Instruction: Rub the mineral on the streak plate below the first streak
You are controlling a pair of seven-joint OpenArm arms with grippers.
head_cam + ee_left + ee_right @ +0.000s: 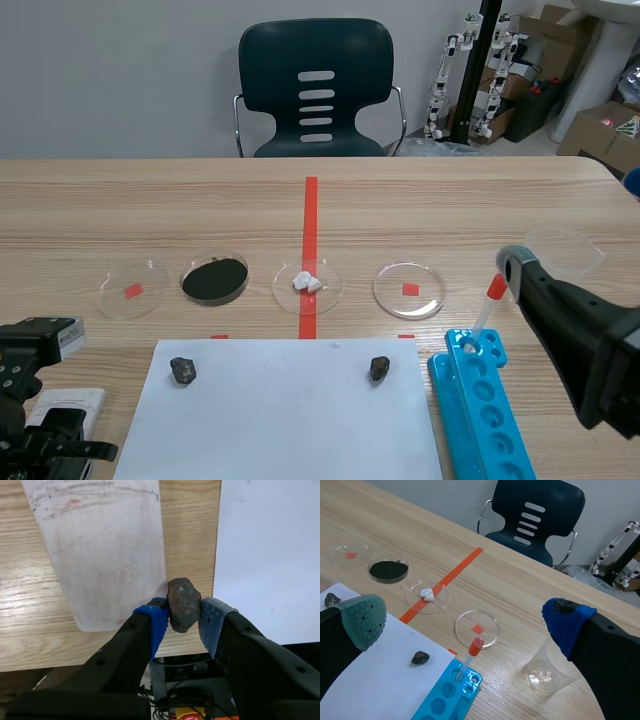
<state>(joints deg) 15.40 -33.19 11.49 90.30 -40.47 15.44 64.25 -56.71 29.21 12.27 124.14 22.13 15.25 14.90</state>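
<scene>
Mineral [184,604], dark and lumpy, was clamped between the pads of the left hand [185,616], near the tabletop's near left corner, just beside the streak plate [105,550]. A faint reddish first streak [70,504] marked the plate's far end. Best approach, as judged: shift over the plate, lower onto clean tile nearer than that mark, press firmly, drag one short stroke. Right hand [465,622] stood wide, empty.
</scene>
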